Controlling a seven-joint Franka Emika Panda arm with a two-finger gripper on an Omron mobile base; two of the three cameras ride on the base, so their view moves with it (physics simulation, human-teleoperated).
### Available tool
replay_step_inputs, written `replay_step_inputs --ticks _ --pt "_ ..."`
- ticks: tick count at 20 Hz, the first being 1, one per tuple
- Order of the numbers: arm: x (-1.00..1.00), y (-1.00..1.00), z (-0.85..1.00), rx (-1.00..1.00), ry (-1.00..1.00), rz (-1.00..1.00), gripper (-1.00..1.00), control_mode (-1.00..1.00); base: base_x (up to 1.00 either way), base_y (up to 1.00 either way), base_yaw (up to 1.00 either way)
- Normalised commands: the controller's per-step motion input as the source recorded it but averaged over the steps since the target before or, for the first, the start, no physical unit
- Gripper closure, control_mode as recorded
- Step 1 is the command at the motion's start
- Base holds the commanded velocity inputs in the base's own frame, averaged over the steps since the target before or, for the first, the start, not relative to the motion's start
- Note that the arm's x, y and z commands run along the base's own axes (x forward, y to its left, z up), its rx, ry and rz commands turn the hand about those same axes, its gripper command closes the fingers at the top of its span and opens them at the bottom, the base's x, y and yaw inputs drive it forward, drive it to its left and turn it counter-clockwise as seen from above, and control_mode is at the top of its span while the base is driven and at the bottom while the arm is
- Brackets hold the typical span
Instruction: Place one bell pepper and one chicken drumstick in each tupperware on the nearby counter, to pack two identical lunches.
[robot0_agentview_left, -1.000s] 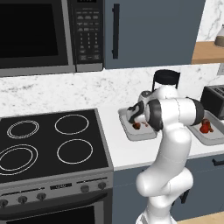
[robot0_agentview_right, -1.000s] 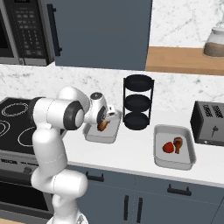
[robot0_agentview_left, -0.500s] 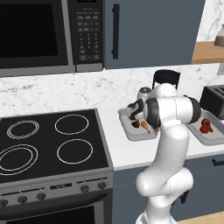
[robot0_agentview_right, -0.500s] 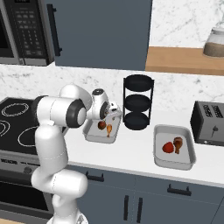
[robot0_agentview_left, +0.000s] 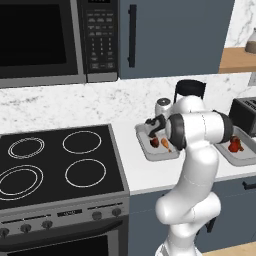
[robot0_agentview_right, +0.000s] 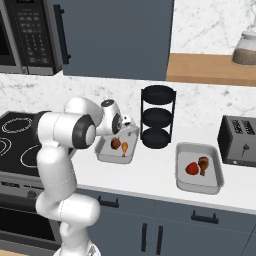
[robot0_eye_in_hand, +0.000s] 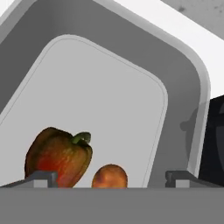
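Observation:
My gripper (robot0_agentview_left: 151, 131) hovers just above the left tupperware (robot0_agentview_left: 160, 158) on the white counter (robot0_agentview_left: 145, 172), jaws spread wide with nothing gripped. In that tray lie a dark red bell pepper (robot0_agentview_left: 154, 142) and a chicken drumstick (robot0_agentview_left: 165, 145), side by side. The hand view looks down between the fingertips (robot0_eye_in_hand: 40, 178) at the bell pepper (robot0_eye_in_hand: 59, 156) and the drumstick (robot0_eye_in_hand: 109, 176) on the tray floor, inside its wall (robot0_eye_in_hand: 197, 87). The right tupperware (robot0_agentview_right: 197, 187) holds a red pepper (robot0_agentview_right: 192, 168) and a drumstick (robot0_agentview_right: 203, 164). From the right base view, the gripper (robot0_agentview_right: 128, 123) is over the left tray (robot0_agentview_right: 112, 160).
A black three-tier round rack (robot0_agentview_right: 157, 117) stands between the two trays at the back. A toaster (robot0_agentview_right: 239, 141) sits at the far right. The black stovetop (robot0_agentview_left: 55, 162) lies left of the counter. A microwave (robot0_agentview_left: 45, 40) and dark cabinets hang above.
The gripper held the drumstick over the left tray a second ago. Its jaws have since opened, and the drumstick has dropped into the tray beside the pepper.

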Motion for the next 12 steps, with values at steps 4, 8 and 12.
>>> replay_step_inputs --ticks 4,8,12 --pt "-0.42 0.03 -0.01 -0.05 -0.04 0.0 -1.0 -1.0 0.0 0.0 0.0" --pt "-0.69 0.05 0.0 -0.05 -0.2 0.0 -1.0 -1.0 0.0 0.0 0.0" --pt "-0.86 0.1 0.17 -0.04 -0.31 0.0 -1.0 -1.0 0.0 0.0 0.0"
